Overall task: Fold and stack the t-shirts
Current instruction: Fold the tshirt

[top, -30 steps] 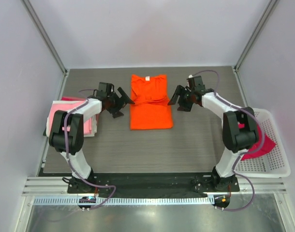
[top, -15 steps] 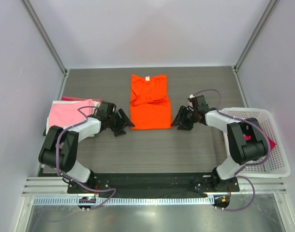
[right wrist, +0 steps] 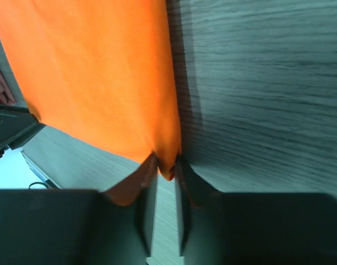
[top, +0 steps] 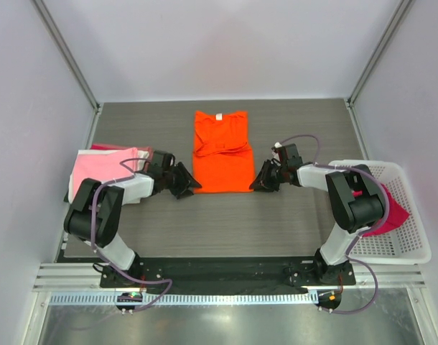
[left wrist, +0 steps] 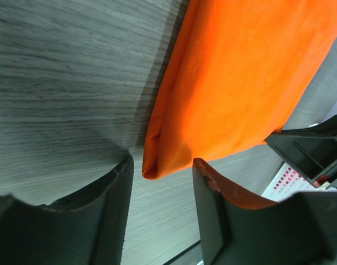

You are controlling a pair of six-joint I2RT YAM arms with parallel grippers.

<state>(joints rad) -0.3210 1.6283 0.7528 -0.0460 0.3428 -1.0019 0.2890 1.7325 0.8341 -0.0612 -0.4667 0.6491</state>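
An orange t-shirt (top: pixel 221 151) lies partly folded in the middle of the table, collar at the far end. My left gripper (top: pixel 189 185) is low at its near left corner. In the left wrist view the jaws (left wrist: pixel 163 171) straddle that orange corner (left wrist: pixel 157 163), open, with a gap on either side. My right gripper (top: pixel 256 184) is at the near right corner. Its fingertips (right wrist: pixel 166 165) are closing on the tip of the orange cloth (right wrist: pixel 96 72). A light pink t-shirt (top: pixel 104 169) tops a folded stack at the left edge.
A white lattice basket (top: pixel 413 255) stands at the right edge, with a dark pink-red t-shirt (top: pixel 393 213) in it behind the right arm. A magenta edge (top: pixel 104 146) shows at the back of the left stack. Grey walls enclose the dark wood-grain table (top: pixel 226 223).
Both arms have come down from the shirt's sides to its near corners. Both sets of jaws have narrowed, and the right one is closing on the cloth.
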